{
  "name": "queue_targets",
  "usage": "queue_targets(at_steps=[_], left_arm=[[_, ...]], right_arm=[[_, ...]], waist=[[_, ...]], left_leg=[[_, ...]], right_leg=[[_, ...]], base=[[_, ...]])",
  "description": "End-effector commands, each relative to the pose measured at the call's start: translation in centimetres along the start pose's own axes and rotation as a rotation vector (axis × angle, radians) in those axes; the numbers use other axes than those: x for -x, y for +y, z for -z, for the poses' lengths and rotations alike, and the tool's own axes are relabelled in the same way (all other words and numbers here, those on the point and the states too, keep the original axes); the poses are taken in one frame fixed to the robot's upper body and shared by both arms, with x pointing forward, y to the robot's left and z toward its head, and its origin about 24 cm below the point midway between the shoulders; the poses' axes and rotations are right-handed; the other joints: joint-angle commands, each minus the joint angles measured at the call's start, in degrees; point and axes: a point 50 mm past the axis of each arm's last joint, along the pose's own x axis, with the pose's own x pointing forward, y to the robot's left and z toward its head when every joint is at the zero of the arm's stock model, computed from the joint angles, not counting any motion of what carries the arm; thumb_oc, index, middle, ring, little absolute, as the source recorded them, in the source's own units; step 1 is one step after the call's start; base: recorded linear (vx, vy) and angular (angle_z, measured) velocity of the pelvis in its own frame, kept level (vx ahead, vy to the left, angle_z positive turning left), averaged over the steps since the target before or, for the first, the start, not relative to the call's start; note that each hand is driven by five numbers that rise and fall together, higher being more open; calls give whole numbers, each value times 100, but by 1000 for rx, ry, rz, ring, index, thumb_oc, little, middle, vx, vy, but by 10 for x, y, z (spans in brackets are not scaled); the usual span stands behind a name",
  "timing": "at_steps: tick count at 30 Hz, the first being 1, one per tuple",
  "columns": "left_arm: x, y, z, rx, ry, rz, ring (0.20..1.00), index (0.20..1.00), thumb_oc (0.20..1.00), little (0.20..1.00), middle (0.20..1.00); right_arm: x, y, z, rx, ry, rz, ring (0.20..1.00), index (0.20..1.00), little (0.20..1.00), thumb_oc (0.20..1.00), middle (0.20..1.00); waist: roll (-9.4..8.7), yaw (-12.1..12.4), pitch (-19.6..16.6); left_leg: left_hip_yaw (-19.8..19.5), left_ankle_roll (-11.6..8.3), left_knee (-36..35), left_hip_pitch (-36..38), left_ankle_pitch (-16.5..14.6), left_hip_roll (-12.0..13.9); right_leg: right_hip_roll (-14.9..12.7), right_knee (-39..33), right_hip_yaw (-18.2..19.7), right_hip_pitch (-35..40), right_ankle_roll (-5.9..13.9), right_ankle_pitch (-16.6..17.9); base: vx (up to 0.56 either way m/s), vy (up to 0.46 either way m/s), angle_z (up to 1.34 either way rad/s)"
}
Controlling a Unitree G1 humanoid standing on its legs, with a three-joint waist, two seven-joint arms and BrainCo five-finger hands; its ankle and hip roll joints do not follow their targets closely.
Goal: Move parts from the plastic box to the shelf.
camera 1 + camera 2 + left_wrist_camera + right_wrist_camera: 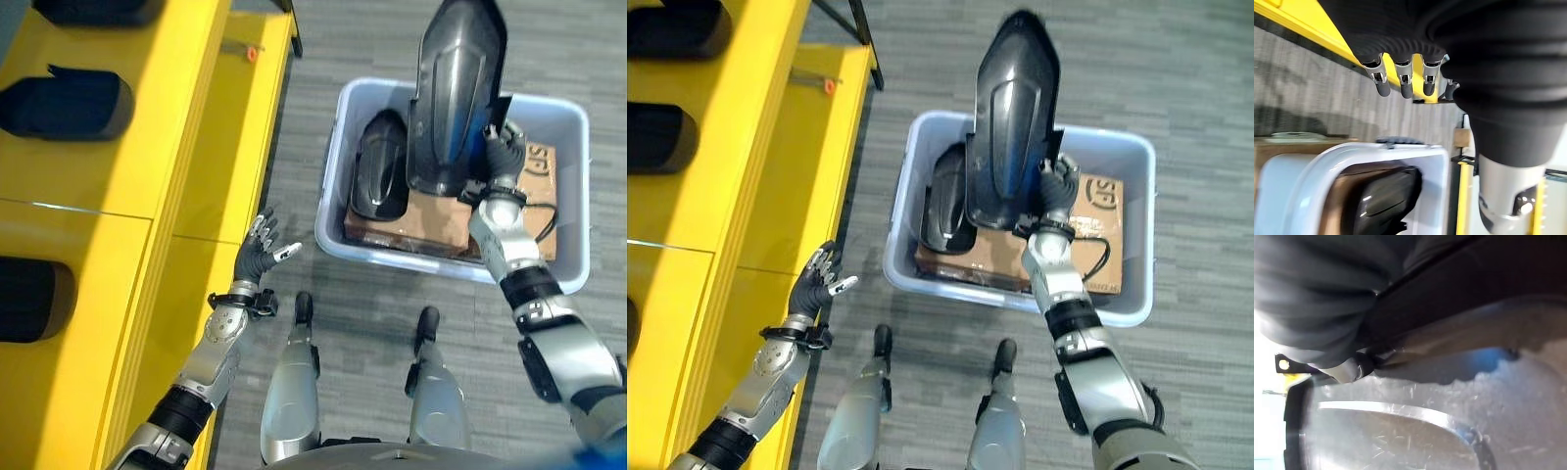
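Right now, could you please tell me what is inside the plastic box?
The plastic box holds a black part lying on a cardboard box. The right robot hand lifts a larger black part, hiding what lies beneath.

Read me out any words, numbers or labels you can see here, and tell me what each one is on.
Cardboard in the plastic box: large dark print, seen at a slant beside the right hand that grips the black part; it reads "SF".
Yellow shelf: no text visible.
Black parts: no text visible.
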Motion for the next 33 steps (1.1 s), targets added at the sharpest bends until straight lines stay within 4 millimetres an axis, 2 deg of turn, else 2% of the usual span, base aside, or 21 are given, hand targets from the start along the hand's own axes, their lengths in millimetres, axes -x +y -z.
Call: queue_targets(at_steps=[1,2,8,9,11,14,18,19,23,25,28,29,31,32,33], left_arm=[[2,-5,-3,6,-31,42,1000,1000,1000,1000,1000],[2,-5,-3,6,-30,42,1000,1000,1000,1000,1000],[13,10,8,-12,15,-4,1000,1000,1000,1000,1000],[13,10,8,-12,16,-4,1000,1000,1000,1000,1000],[20,17,14,-28,45,-34,1000,1000,1000,1000,1000],[24,21,18,-32,61,-50,1000,1000,1000,1000,1000],[27,26,17,-34,62,-70,1000,1000,1000,1000,1000],[29,27,18,-23,64,-83,1000,1000,1000,1000,1000],[32,28,21,-16,75,-96,1000,1000,1000,1000,1000],[34,30,22,-7,82,-108,1000,1000,1000,1000,1000],[38,32,23,4,84,-121,1000,1000,1000,1000,1000],[40,32,23,13,85,-127,1000,1000,1000,1000,1000],[43,34,21,41,69,-148,1000,1000,1000,1000,1000],[43,34,20,42,68,-148,1000,1000,1000,1000,1000],[45,32,23,63,78,-145,1000,1000,1000,1000,1000]], right_arm=[[4,-3,-18,-53,-130,-37,200,200,200,200,200],[4,-3,-17,-53,-128,-37,200,200,200,200,200],[36,-11,9,-97,-70,-95,200,200,200,200,200],[36,-11,9,-97,-70,-95,200,200,200,200,200],[54,-13,20,-122,-34,-135,200,200,200,200,200],[64,-16,28,-133,-4,-150,200,200,200,200,200],[72,-14,34,-157,23,-175,200,200,200,200,200],[77,-10,35,-183,35,-201,200,200,200,200,200],[82,-6,40,-202,58,-227,200,200,200,200,200],[83,1,40,-213,68,-263,200,200,200,200,200],[80,7,34,-226,45,-290,200,200,200,200,200],[78,11,31,-231,36,-307,200,200,200,200,200],[70,16,19,-208,-19,-330,200,200,200,200,200],[69,16,19,-207,-20,-330,200,200,200,200,200],[62,19,8,-180,-69,-334,200,200,200,200,200]], waist=[[30,-21,-489],[26,-21,-495],[-107,-103,-954],[-107,-103,-953],[-164,-164,-1180],[-199,-185,-1349],[-219,-207,-1443],[-224,-217,-1480],[-215,-207,-1524],[-194,-167,-1526],[-158,-84,-1454],[-139,-39,-1408],[-46,98,-1220],[-40,85,-1233],[86,203,-1147]], left_leg=[[-16,-167,-376,337,164,413],[-15,-168,-381,345,164,413],[9,-167,-288,809,-31,556],[10,-167,-288,812,-31,556],[47,-168,-216,1060,-138,627],[42,-164,-217,1233,-181,660],[53,-150,-198,1392,-246,714],[49,-154,-152,1496,-273,765],[32,-153,-131,1622,-287,835],[-41,-151,-65,1640,-251,943],[-185,-185,-79,1549,-52,1090],[-278,-204,-127,1474,84,1136],[-505,-281,-297,1154,548,1234],[-524,-287,-299,1126,559,1240],[-706,-390,-644,838,1031,1250]], right_leg=[[-484,811,281,-55,440,-471],[-483,810,280,-48,440,-473],[-386,980,255,346,452,-738],[-386,980,255,349,452,-738],[-340,1121,265,563,451,-883],[-306,1187,258,695,446,-958],[-254,1378,352,706,423,-1088],[-211,1579,380,726,378,-1237],[-140,1876,405,758,312,-1459],[-25,2234,419,692,198,-1720],[143,2543,322,592,35,-1977],[219,2612,272,531,-29,-2047],[406,2733,115,286,-157,-2126],[410,2745,100,264,-163,-2131],[475,2781,-67,73,-229,-2177]], base=[[61,-31,-3],[53,-32,-2],[117,-34,-4],[103,-20,-7],[136,-26,-7],[108,-21,-2],[52,-20,-4],[67,-51,-10],[34,-55,-3],[-21,-141,2],[-81,-148,3],[-203,-186,6],[-259,-159,16],[-311,-128,42],[-256,-86,43]])
